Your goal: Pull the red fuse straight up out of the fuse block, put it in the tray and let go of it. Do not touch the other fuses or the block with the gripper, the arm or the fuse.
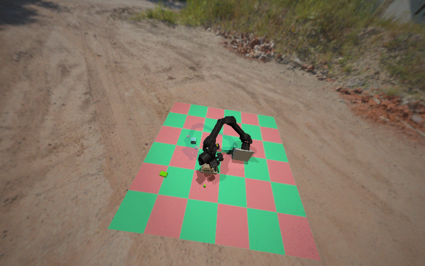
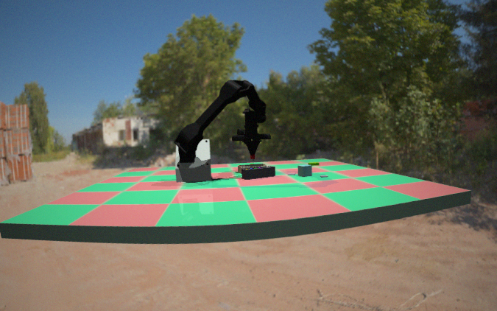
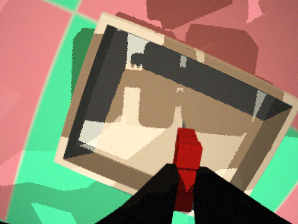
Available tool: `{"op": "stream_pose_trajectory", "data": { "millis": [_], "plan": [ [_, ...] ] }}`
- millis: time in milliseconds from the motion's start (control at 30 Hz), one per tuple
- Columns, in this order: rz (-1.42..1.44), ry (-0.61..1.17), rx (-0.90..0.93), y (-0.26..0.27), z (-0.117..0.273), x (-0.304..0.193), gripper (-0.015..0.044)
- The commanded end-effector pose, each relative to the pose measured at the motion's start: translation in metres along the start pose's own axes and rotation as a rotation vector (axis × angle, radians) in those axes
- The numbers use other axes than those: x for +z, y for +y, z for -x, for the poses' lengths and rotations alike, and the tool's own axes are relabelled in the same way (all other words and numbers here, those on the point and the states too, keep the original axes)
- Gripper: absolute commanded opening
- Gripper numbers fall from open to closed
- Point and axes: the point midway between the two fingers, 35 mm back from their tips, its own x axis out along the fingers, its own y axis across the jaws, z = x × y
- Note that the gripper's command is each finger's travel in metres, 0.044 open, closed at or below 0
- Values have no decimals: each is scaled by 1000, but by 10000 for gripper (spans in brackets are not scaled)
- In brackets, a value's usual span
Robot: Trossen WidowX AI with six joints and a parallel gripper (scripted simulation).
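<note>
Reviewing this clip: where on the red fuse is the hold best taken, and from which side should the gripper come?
The upper end, from straight above. The gripper is shut on the red fuse that way now: its fingers pinch the top, and the lower end hangs free below them, pointing down over the tray. The fuse is a narrow upright block, so a top pinch leaves its lower part unobstructed.
</note>
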Motion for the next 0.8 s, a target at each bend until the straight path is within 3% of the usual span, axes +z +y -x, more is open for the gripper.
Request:
{"op": "stream_pose_trajectory", "data": {
  "millis": [0,433,767],
  "plan": [
    [7,7,3,1,-8,-1,0],
    [7,8,4,2,-25,-1,0],
    [0,2,2,1,-22,-1,263]
  ]
}}
